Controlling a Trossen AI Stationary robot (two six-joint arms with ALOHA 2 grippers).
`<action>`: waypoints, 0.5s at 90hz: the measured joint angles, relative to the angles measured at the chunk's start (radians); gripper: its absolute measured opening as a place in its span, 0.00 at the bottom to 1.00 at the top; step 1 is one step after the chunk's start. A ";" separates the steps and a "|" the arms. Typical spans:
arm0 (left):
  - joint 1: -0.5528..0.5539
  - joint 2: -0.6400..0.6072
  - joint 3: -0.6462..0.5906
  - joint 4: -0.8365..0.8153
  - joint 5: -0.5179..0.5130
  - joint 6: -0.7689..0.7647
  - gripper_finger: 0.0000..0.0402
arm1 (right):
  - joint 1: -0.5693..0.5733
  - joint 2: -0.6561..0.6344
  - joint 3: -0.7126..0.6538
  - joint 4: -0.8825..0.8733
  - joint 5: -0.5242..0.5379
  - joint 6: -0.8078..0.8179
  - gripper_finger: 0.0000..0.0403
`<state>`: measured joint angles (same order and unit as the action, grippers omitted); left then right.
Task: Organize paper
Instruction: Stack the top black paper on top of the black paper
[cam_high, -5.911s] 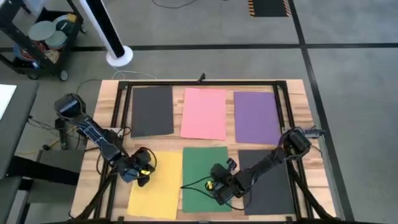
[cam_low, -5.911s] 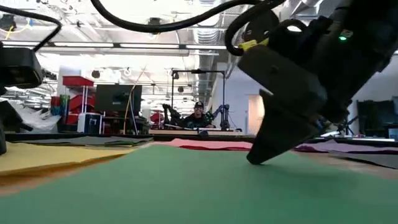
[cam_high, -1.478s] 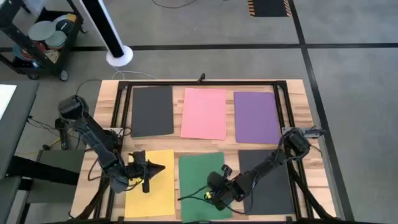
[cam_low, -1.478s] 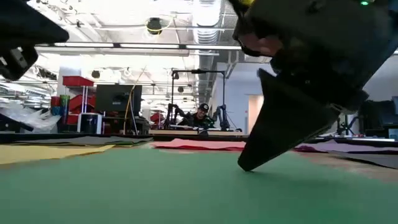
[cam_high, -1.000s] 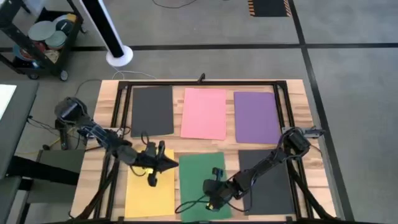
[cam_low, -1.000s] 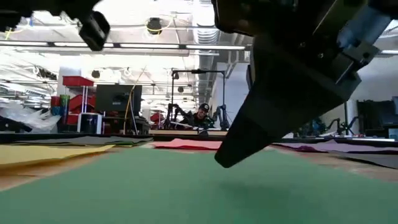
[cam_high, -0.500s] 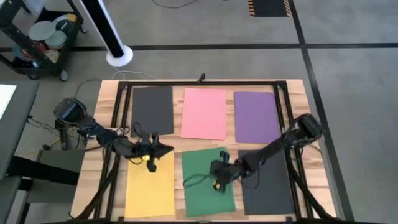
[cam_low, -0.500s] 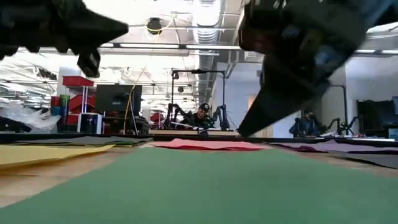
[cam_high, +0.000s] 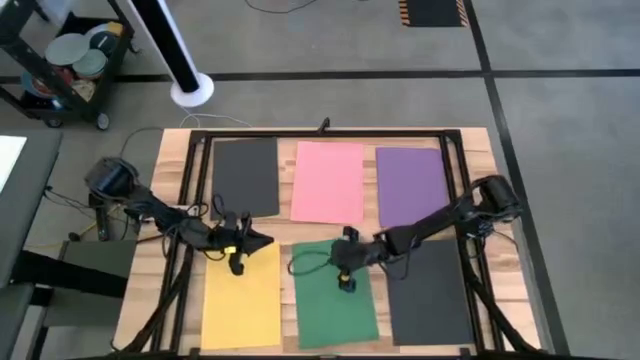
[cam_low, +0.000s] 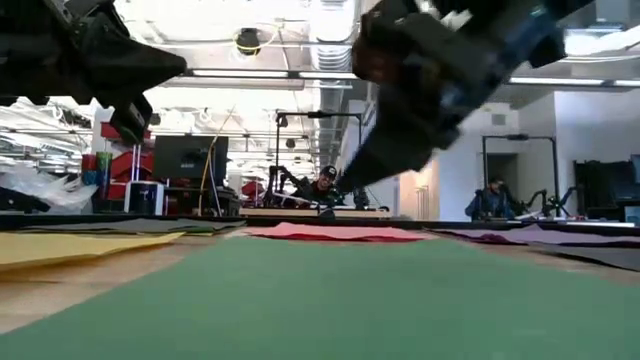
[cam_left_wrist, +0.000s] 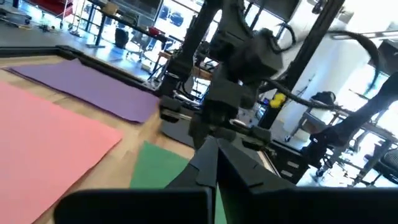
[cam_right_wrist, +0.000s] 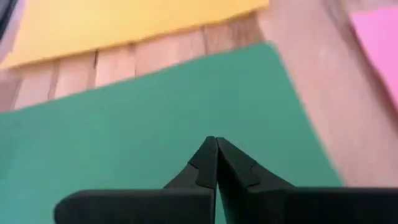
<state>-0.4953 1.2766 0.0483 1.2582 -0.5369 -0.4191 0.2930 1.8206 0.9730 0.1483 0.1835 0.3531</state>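
Your wooden surface (cam_high: 478, 160) carries six sheets in two rows. In the far row a black sheet (cam_high: 246, 178) lies on the left, a pink sheet (cam_high: 328, 182) in the middle and a purple sheet (cam_high: 412, 187) on the right. In the near row a yellow sheet (cam_high: 242, 295) lies on the left, a green sheet (cam_high: 335, 295) in the middle and a second black sheet (cam_high: 428, 295) on the right. All of them lie flat and apart from one another, with bare wood between.

Your right gripper (cam_high: 344, 262) hangs over the far part of the green sheet, and its jaws are pressed together with nothing between them, as the right wrist view shows (cam_right_wrist: 216, 163). Your left gripper (cam_high: 250, 240) sits over the gap between the first black sheet and the yellow sheet, near the yellow sheet's far right corner; its jaws are closed too and hold nothing (cam_left_wrist: 214, 163).
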 joint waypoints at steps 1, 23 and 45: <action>0.000 -0.002 0.000 -0.012 -0.006 0.000 0.00 | -0.006 0.000 0.000 0.007 -0.007 -0.007 0.00; 0.024 -0.054 -0.034 0.059 -0.112 0.034 0.00 | -0.121 -0.001 0.016 0.032 -0.101 -0.077 0.00; 0.229 -0.112 -0.039 -0.048 0.078 -0.008 0.00 | -0.223 -0.001 0.060 0.018 -0.174 -0.234 0.00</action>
<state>-0.2666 1.1645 0.0097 1.2101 -0.4589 -0.4267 0.0704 1.8198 1.0328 0.1662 0.0096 0.1194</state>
